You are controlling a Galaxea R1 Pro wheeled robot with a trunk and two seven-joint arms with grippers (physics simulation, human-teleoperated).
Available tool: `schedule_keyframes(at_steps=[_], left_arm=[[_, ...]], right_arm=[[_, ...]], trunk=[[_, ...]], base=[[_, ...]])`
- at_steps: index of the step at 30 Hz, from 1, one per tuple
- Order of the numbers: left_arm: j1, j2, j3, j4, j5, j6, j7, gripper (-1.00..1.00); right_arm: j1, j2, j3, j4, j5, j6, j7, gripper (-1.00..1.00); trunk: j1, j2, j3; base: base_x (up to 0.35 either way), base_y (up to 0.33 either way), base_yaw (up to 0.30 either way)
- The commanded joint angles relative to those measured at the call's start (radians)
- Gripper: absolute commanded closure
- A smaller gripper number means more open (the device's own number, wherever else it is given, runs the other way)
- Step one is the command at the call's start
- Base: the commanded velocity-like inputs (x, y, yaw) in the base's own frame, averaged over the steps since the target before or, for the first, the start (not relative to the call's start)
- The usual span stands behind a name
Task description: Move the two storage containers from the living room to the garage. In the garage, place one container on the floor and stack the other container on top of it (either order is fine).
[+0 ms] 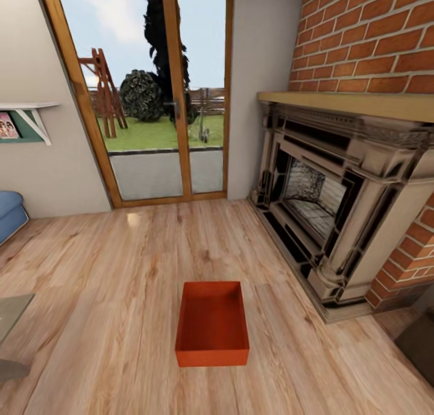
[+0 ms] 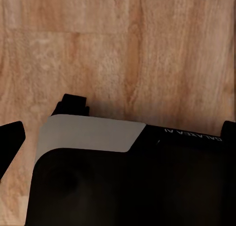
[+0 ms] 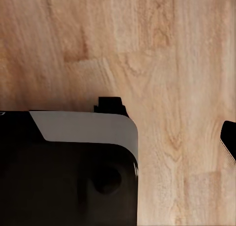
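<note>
storage container (image 1: 212, 324), one orange-red open-topped bin, sat empty on the light wood-plank floor (image 1: 108, 318) in the lower centre of the head view, long side running away from the camera. this was the living room: brick fireplace (image 1: 337, 204) filled the right side, glass doors (image 1: 157, 96) onto a garden took the upper left to centre, a blue sofa (image 1: 9, 213) corner showed at the left edge, and a wall shelf (image 1: 30, 117) sat above it. just the one bin was in sight here, so i could not say where the second was. nothing touched the bin and no arm reached toward it.

left wrist view: dark robot body with a pale grey panel (image 2: 91, 132) across the lower frame, wood planks above it. small black parts poked out at the left edge and upper left of the body, but whether the left gripper was released or clenched, cannot tell.

right wrist view: same sort of dark body and grey panel (image 3: 86, 127) in the lower left, planks elsewhere, a dark bit at the right edge. right gripper state, cannot tell either.

judgement: task looked barely started. this bin was not picked up, it was still in the living room, and both carrying and stacking in the garage were left.
</note>
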Motion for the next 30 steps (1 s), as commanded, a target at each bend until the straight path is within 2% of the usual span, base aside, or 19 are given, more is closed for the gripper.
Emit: schedule_keyframes(at_steps=[1,14,22,30], left_arm=[[0.000,0.000,0.000,0.000,0.008,0.004,-0.003,-1.00],[0.000,0.002,0.001,0.000,0.010,0.001,-0.002,-1.00],[0.000,0.002,0.001,0.000,0.014,-0.017,-0.001,-1.00],[0.000,0.002,0.002,0.000,0.014,-0.017,-0.001,-1.00]], right_arm=[[-0.001,0.001,0.008,0.003,-0.008,-0.005,0.000,-1.00],[-0.001,0.001,0.008,0.003,-0.008,-0.005,0.000,-1.00],[-0.001,0.001,0.008,0.003,-0.008,-0.005,0.000,-1.00],[-0.001,0.001,0.008,0.003,-0.007,-0.005,0.000,-1.00]], trunk=[[0.001,0.000,-0.001],[0.001,0.000,-0.001],[0.001,0.000,-0.001],[0.001,0.000,-0.001]], base=[[0.322,0.000,0.000],[0.319,0.000,0.000],[0.123,0.000,0.000],[0.302,0.000,0.000]])
